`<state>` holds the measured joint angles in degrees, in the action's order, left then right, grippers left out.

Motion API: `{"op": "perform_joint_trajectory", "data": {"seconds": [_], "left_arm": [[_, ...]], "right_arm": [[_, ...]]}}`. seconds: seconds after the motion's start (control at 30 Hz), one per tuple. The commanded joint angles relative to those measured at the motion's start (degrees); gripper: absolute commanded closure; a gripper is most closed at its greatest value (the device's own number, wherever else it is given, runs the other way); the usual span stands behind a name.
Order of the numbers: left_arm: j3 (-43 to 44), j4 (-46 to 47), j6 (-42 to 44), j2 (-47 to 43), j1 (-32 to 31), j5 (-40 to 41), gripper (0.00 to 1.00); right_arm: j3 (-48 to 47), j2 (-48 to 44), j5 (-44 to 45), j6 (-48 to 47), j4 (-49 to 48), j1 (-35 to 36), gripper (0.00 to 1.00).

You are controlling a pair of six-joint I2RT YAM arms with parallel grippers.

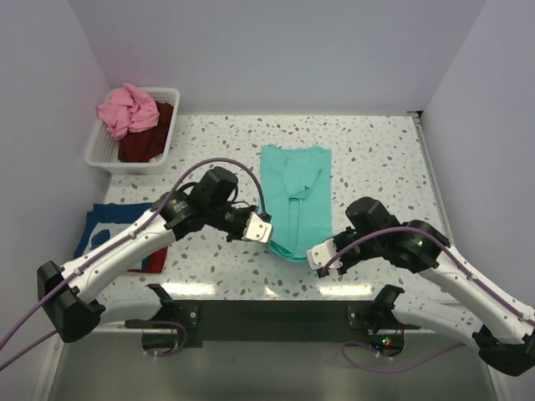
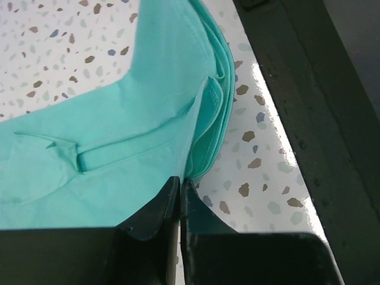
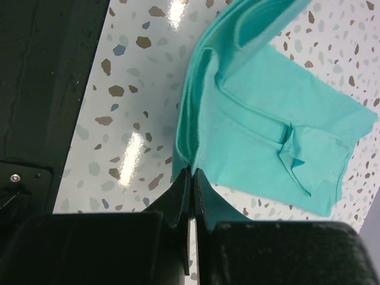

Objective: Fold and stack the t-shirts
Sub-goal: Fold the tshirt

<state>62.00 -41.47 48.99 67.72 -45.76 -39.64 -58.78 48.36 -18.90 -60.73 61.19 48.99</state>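
A teal-green t-shirt [image 1: 294, 196] lies folded lengthwise in the middle of the table, its near end lifted well off the tabletop. My left gripper [image 1: 261, 230] is shut on the near left corner of that end; in the left wrist view the layered teal cloth [image 2: 148, 119] runs into the closed fingertips [image 2: 180, 181]. My right gripper [image 1: 318, 256] is shut on the near right corner, and the folded edge of the teal shirt [image 3: 261, 124] meets its closed tips [image 3: 191, 172]. A blue t-shirt with white print [image 1: 104, 227] lies flat at the left, with red cloth [image 1: 155, 261] under its near side.
A white slatted basket [image 1: 102, 154] at the back left holds a pink t-shirt [image 1: 127, 110] and a dark maroon one [image 1: 144, 144]. The black strip of the table's near edge [image 1: 267, 316] lies just on the near side of both grippers. Walls close in the left, back and right.
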Motion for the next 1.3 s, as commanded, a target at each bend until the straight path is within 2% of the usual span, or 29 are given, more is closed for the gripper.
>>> {"op": "perform_joint_trajectory", "data": {"seconds": [0.0,0.17,0.4,0.9,1.27], "left_arm": [[3.5,-0.8,0.8,1.1,2.2,-1.4,1.00],[4.0,-1.3,3.6,3.8,4.6,-2.1,1.00],[8.0,-1.5,7.4,9.3,9.3,-3.4,1.00],[17.4,-2.4,14.5,25.1,16.2,-6.8,1.00],[25.5,-4.8,19.6,35.1,18.1,-7.9,1.00]], "right_arm": [[1.2,-0.4,1.2,-0.6,1.0,-0.4,1.00],[1.2,1.8,0.6,-1.7,-1.3,-3.4,1.00],[-2.7,8.8,-5.8,-7.6,0.1,-14.2,1.00],[-8.4,25.4,-11.7,-19.1,-1.5,-24.7,1.00],[-13.7,37.0,-13.4,-25.5,-4.1,-28.3,1.00]]}}
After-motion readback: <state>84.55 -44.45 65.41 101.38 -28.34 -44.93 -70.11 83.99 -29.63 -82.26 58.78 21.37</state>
